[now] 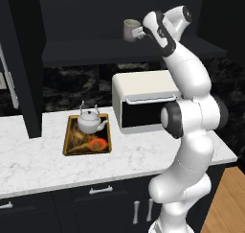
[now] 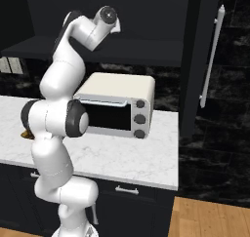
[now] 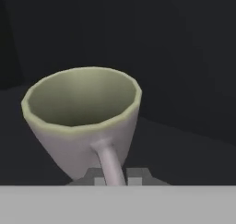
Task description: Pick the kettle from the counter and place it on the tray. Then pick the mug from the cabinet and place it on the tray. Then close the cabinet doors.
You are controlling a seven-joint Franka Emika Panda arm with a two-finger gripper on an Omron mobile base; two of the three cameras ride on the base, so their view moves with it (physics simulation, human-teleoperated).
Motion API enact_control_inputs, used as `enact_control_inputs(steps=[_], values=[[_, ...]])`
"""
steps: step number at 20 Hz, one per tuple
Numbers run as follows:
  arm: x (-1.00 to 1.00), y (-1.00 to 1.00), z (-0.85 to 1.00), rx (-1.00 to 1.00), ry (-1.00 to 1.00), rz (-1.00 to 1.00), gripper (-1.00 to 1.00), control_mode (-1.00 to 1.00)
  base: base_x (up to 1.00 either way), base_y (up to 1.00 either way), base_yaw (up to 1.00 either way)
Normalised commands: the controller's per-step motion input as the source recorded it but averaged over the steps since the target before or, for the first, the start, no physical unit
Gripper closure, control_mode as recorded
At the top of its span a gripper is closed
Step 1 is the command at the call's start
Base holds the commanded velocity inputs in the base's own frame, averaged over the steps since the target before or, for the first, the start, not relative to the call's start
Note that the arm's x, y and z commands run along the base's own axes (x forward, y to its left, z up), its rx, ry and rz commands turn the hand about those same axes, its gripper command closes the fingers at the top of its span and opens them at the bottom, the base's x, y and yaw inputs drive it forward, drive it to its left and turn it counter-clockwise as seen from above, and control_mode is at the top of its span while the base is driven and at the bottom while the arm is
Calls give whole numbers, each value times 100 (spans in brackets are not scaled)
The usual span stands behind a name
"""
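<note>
We see the gripper raised inside the open cabinet, and its fingertips are mostly cut off at the bottom of the hand view, so only two small grey tips show on either side of the mug's handle. They sit tight against that handle, so we read the gripper as clamped on the mug, though the contact itself is hard to make out. From the left base view the mug is directly in front of the gripper, just above the dark shelf; we cannot tell whether it touches the shelf. In the right base view the arm's own upper links cover the hand.

Well below the gripper and to its left, the kettle stands on the tray, which lies on the counter. A toaster oven stands below the gripper, partly hidden by the arm. One of the cabinet doors stands open to the right, its silver bar handle visible. We can read no writing or brand anywhere.
</note>
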Motion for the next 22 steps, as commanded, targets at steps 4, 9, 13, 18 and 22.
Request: enact_control_inputs(steps=[4,9,13,18,22], values=[[-86,26,0,-3,-9,11,100,-100,0,0,0],[-100,18,0,-10,-1,17,100,-100,0,0,0],[-100,15,0,-13,0,23,100,-100,0,0,0],[-100,53,-7,-13,2,27,100,-100,0,0,0],[-100,61,-27,-12,4,28,100,-100,0,0,0]])
